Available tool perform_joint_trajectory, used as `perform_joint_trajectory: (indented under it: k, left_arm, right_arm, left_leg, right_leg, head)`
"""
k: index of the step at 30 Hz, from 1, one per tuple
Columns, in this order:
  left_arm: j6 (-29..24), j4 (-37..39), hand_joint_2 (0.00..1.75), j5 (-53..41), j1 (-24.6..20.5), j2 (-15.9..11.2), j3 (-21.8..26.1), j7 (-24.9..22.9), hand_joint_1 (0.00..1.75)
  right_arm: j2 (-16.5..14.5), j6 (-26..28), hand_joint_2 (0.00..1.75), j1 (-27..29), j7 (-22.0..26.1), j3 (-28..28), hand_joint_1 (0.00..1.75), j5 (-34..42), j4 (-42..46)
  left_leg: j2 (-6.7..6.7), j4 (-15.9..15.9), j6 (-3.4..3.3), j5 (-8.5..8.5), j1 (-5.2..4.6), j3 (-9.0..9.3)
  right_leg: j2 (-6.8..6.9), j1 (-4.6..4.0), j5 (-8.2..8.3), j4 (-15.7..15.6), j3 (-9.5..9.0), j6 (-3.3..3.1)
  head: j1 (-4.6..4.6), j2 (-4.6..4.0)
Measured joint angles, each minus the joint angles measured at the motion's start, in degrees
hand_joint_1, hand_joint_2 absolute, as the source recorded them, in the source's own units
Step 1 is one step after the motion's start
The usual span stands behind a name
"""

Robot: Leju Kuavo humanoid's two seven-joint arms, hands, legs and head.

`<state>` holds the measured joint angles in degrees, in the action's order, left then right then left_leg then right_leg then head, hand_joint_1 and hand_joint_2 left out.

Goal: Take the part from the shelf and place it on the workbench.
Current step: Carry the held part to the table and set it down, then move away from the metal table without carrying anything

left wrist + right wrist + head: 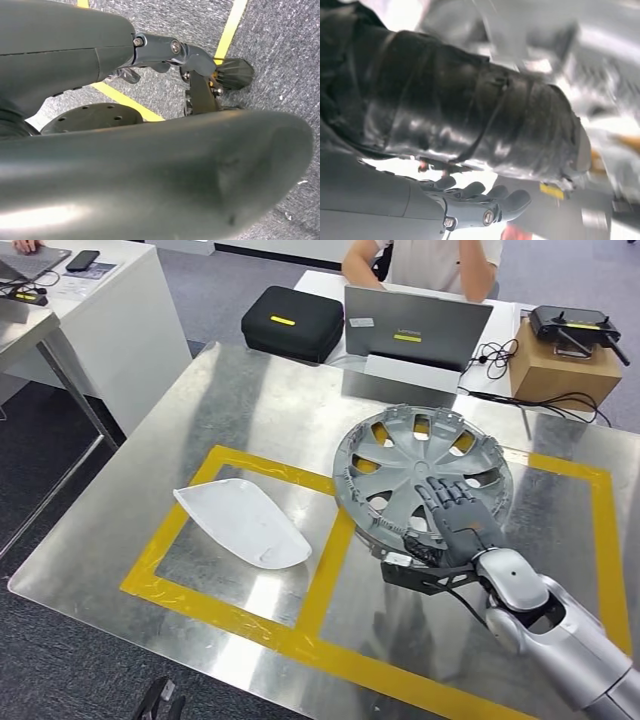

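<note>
You are looking down on a shiny metal workbench (pixel 249 400) in an office, marked with two yellow tape rectangles (pixel 324 570) side by side. Behind it a person (pixel 423 260) sits at a laptop (pixel 411 330), with a black case (pixel 290 322) to the laptop's left and a cardboard box (pixel 562 370) carrying a router to its right.

Take the tape strip dividing the two rectangles as your landmark. Left of it, a white curved panel (pixel 243 522) lies flat inside the left rectangle. Right of it, the part, a grey wheel cover (pixel 419 455), lies on the bench with its left rim reaching the far end of the strip.

At the cover's near edge sits your right hand (pixel 453 515), dark fingers laid flat and spread over the spokes, palm down, the silver forearm running back toward the lower right. Whether a thumb is hooked under the rim is hidden, so I cannot tell if the hand grips the cover or merely rests on it.

Your left hand (pixel 196 70) hangs over grey carpet crossed by yellow floor lines (pixel 228 30); its fingers look loosely apart and hold nothing.

The risk, as I judge it: if you lift away while a finger is caught in a spoke opening, the cover could drag or flip, sliding over the strip toward the white panel.
</note>
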<state>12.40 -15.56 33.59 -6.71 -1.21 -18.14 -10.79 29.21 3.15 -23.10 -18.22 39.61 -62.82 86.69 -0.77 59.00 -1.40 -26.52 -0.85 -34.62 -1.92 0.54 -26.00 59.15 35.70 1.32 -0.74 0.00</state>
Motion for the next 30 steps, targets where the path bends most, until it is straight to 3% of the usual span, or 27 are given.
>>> perform_joint_trajectory:
  k: [5,9,14,16,19,20,21,22,25,27,29,30]
  left_arm:
    - [-0.2,0.5,0.0,-0.1,0.7,-0.3,0.0,1.1,0.0]
    - [-0.1,0.7,0.0,-0.2,1.3,-0.7,0.0,1.5,0.0]
    - [-0.4,0.9,0.0,-0.5,1.3,-0.8,0.0,1.7,0.0]
    - [-1.0,0.9,0.0,-0.7,1.1,-0.6,0.0,1.7,0.0]
    - [-1.9,0.9,0.0,-1.2,1.1,-0.5,0.0,1.8,0.0]
    - [-2.2,0.9,0.0,-1.4,1.1,-0.5,0.0,1.9,0.0]
    - [-2.5,0.9,0.0,-1.6,1.1,-0.4,0.0,2.0,0.0]
    - [-2.7,0.9,0.0,-1.8,1.0,-0.3,-0.1,2.1,0.0]
    - [-3.3,0.9,0.0,-2.3,0.6,0.0,-0.1,2.3,0.0]
    - [-3.7,0.9,0.0,-2.5,0.2,0.1,-0.2,2.3,0.0]
    - [-4.1,0.9,0.0,-2.8,0.1,0.1,-0.2,2.4,0.0]
    - [-4.3,0.9,0.0,-3.1,0.1,0.1,-0.2,2.6,0.0]
  right_arm:
    - [-0.1,7.5,0.0,2.0,-0.1,0.2,0.0,-1.5,2.5]
    - [-0.1,9.8,0.0,4.2,0.4,-0.6,0.0,-1.8,3.2]
    - [-0.4,10.2,0.0,4.7,0.5,-1.2,0.0,-2.5,3.6]
    - [-1.2,10.8,0.0,4.8,0.4,-1.6,0.0,-3.3,4.0]
    - [-2.5,13.2,0.0,5.9,0.7,-2.6,0.0,-4.3,4.4]
    - [-2.8,13.8,0.0,6.5,0.8,-3.0,0.0,-4.6,4.4]
    - [-3.3,14.0,0.0,6.9,0.9,-3.3,0.0,-4.8,4.4]
    - [-3.7,14.2,0.0,7.2,1.0,-3.7,0.0,-4.9,4.4]
    - [-5.3,14.3,0.0,7.2,1.1,-4.8,0.0,-5.3,4.7]
    - [-6.2,14.2,0.0,7.0,1.1,-5.2,0.0,-5.4,4.8]
    - [-6.7,14.2,0.0,7.2,1.0,-5.5,0.0,-5.4,4.9]
    - [-7.0,14.3,0.0,7.3,1.0,-5.7,0.0,-5.4,5.0]
  left_leg:
    - [-0.01,0.1,-0.08,-0.05,-0.07,-0.01]
    - [0.0,0.2,-0.34,-0.17,-0.26,-0.06]
    - [0.47,0.0,-1.37,0.6,-0.31,0.03]
    - [1.27,-1.0,-2.01,1.42,0.0,0.11]
    - [2.26,-1.4,-2.27,2.12,0.11,-0.49]
    - [2.51,-1.4,-2.2,2.32,0.11,-0.78]
    - [2.74,-1.4,-2.06,2.57,0.12,-1.12]
    - [2.94,-1.3,-1.88,2.82,0.15,-1.46]
    - [3.42,-0.8,-1.07,3.5,0.14,-2.37]
    - [3.6,-0.6,-0.38,3.99,0.09,-2.6]
    - [3.55,-0.4,0.37,4.24,0.18,-2.73]
    - [3.16,0.0,0.84,3.4,0.28,-3.04]
  right_leg:
    - [0.01,0.06,0.02,0.0,-0.01,0.04]
    - [0.0,0.21,0.05,0.0,-0.01,0.22]
    - [-0.48,0.43,0.47,-0.2,0.1,1.24]
    - [0.09,0.26,-1.87,2.1,1.2,1.48]
    - [1.34,0.28,-8.25,12.2,4.49,1.68]
    - [1.45,0.32,-9.22,14.5,4.93,1.77]
    - [1.54,0.35,-9.1,14.7,4.31,1.85]
    - [1.7,0.39,-8.01,12.5,2.5,1.9]
    - [2.73,0.26,-4.8,1.1,-5.14,1.61]
    - [2.78,-0.03,-4.62,-1.2,-6.08,0.96]
    - [2.46,0.03,-4.07,-1.3,-5.28,0.06]
    - [2.37,0.1,-3.67,-1.3,-5.05,-0.47]
  head:
    - [0.0,0.0]
    - [0.01,0.0]
    - [0.01,0.0]
    - [-0.18,0.0]
    - [-0.44,0.0]
    - [-0.46,0.0]
    - [-0.47,0.0]
    - [-0.48,0.0]
    - [-0.45,0.0]
    - [-0.42,0.0]
    - [-0.41,0.0]
    - [-0.37,0.0]
